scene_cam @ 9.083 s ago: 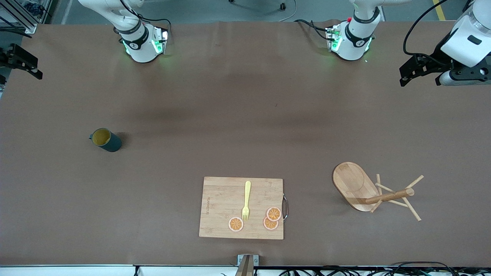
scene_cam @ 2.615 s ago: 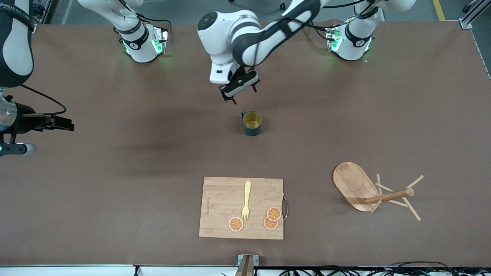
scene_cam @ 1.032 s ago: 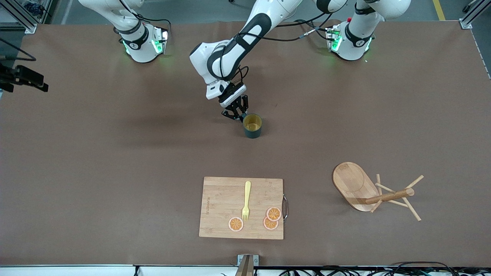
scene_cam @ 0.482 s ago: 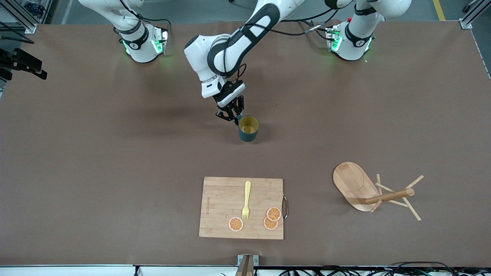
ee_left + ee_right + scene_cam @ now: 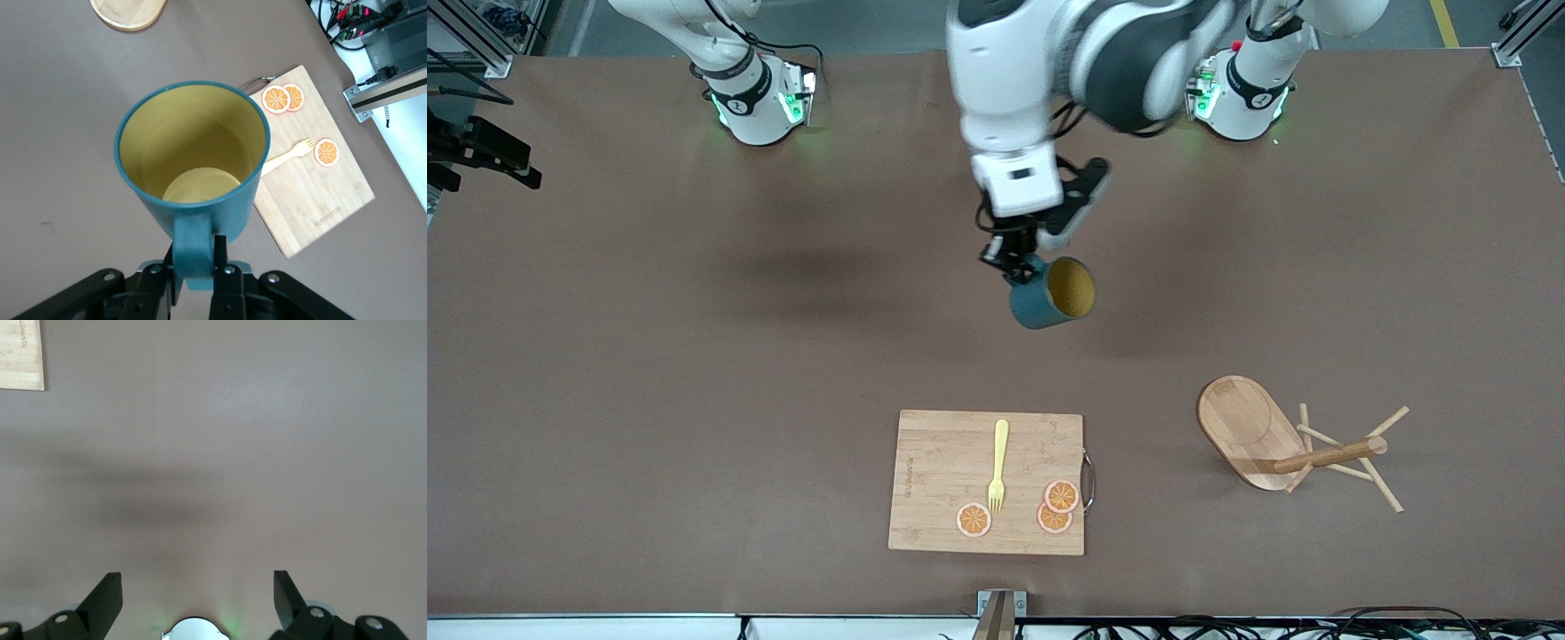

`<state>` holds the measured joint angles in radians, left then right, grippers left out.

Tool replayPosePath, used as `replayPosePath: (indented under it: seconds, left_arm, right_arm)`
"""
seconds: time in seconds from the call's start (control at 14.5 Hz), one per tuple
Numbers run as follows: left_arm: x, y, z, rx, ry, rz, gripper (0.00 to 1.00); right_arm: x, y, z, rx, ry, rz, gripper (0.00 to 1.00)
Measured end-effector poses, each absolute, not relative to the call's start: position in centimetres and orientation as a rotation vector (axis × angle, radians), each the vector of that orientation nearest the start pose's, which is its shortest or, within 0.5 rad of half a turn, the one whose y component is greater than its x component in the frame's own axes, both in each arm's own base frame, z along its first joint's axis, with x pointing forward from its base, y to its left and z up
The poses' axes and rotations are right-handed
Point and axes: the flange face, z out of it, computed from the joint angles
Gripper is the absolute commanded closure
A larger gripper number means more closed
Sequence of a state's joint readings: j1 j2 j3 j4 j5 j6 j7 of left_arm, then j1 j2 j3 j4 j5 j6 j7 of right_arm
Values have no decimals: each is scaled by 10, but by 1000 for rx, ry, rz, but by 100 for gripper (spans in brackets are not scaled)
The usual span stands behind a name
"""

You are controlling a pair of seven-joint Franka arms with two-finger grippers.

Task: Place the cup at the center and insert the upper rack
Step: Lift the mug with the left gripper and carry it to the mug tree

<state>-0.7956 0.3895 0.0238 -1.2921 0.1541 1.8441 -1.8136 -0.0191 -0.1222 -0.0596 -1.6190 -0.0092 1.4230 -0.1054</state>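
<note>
The dark teal cup (image 5: 1052,296) with its mustard-yellow inside hangs tilted in the air over the middle of the table. My left gripper (image 5: 1014,262) is shut on its loop handle (image 5: 195,243), and the left wrist view looks straight into the cup (image 5: 193,160). The upper rack (image 5: 1280,440), a light wooden mug tree, stands upright toward the left arm's end of the table, nearer to the front camera; its oval base (image 5: 128,10) shows in the left wrist view. My right gripper (image 5: 198,587) waits open and empty above bare table at the right arm's end (image 5: 511,164).
A bamboo cutting board (image 5: 929,480) lies near the table's front edge, with a yellow fork (image 5: 999,462) and three orange slices (image 5: 1058,505) on it. The board (image 5: 320,193) also shows under the cup in the left wrist view, and its corner (image 5: 20,353) shows in the right wrist view.
The left gripper, shut on the cup's handle, has lifted the cup off the table, tipped its mouth sideways and carried it a little toward the left arm's end. The right gripper stays put.
</note>
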Motion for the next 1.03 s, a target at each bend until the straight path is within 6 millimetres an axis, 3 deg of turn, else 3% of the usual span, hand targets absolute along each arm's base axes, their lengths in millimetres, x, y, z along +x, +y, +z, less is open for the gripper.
replayPosePath:
  seconds: [0.14,0.28,0.62,0.76,1.03]
  left_arm:
    - [534,-418,571,-2882,-1621,-178,100]
    - [569,-359,582,-2927,-1686,-21,100]
    - [644,-204,577,-3054,-1908,378,100]
    - [663,-162,559,-3075,-1984,496,100]
    - [691,-120,511,-3122,-2111,776,100]
  right_arm:
    - [498,-42,654,-3134,-43,116,0]
    - [498,-42,654,-3134,-44,116,0]
    - [499,-42,654,-3135,-45,107,0]
    - [499,-41,654,-3134,-45,107,0]
    - [499,-41,654,-3134,-45,106,0]
